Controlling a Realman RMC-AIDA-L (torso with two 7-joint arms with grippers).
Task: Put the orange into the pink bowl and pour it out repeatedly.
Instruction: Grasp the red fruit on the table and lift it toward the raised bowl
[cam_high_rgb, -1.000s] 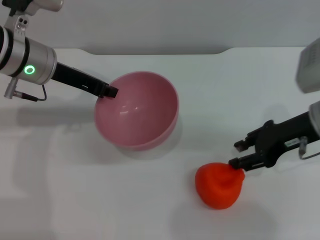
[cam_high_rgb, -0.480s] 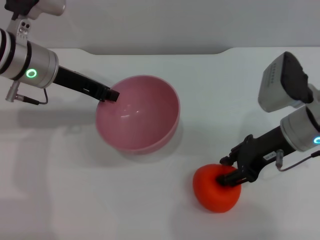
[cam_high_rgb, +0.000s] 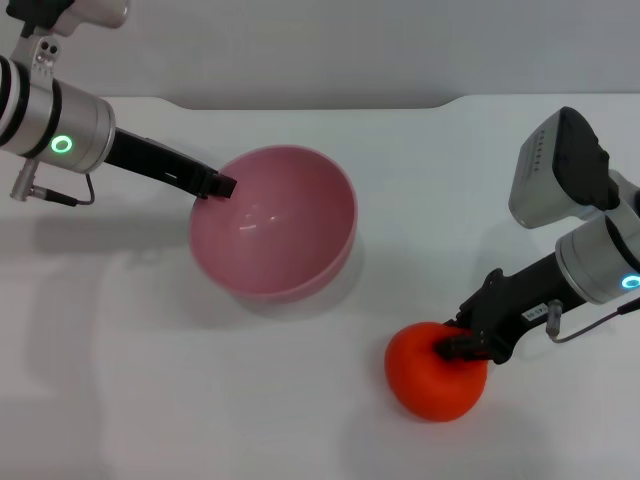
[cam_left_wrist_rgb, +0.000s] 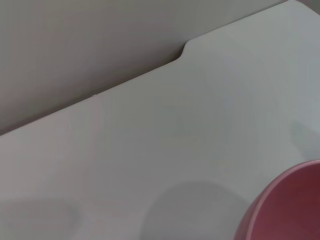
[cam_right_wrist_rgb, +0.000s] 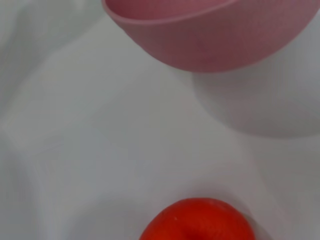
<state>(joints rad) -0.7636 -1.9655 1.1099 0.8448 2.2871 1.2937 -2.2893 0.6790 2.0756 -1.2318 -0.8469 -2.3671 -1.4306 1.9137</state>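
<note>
So my right gripper (cam_high_rgb: 462, 346) was down on the orange (cam_high_rgb: 432, 370) near the front edge of the bench (cam_high_rgb: 300, 400), right of the middle. The black fingers were closed in on the top right of the fruit, pinching it there — the fruit sat on the bench surface as far as I could tell, with a faint shadow under it. From my right wrist I could see the top of the orange (cam_right_wrist_rgb: 197, 220) close up and the bowl (cam_right_wrist_rgb: 210, 35) farther off, well apart from it, with bare bench between.

My left gripper (cam_high_rgb: 218, 185) was at the bowl (cam_high_rgb: 275, 222), which sat a bit left of the middle of the bench, toward the back edge. The tips were right on the left side of the rim, one black finger showing over the lip — it looked clamped on the rim, though the tips were too small to be fully sure. The bowl was tipped a little, its opening facing up and toward me, nothing inside it. My left wrist only caught a slice of the pink rim (cam_left_wrist_rgb: 290, 205) and the notched back edge of the bench, no fingers in view there.
</note>
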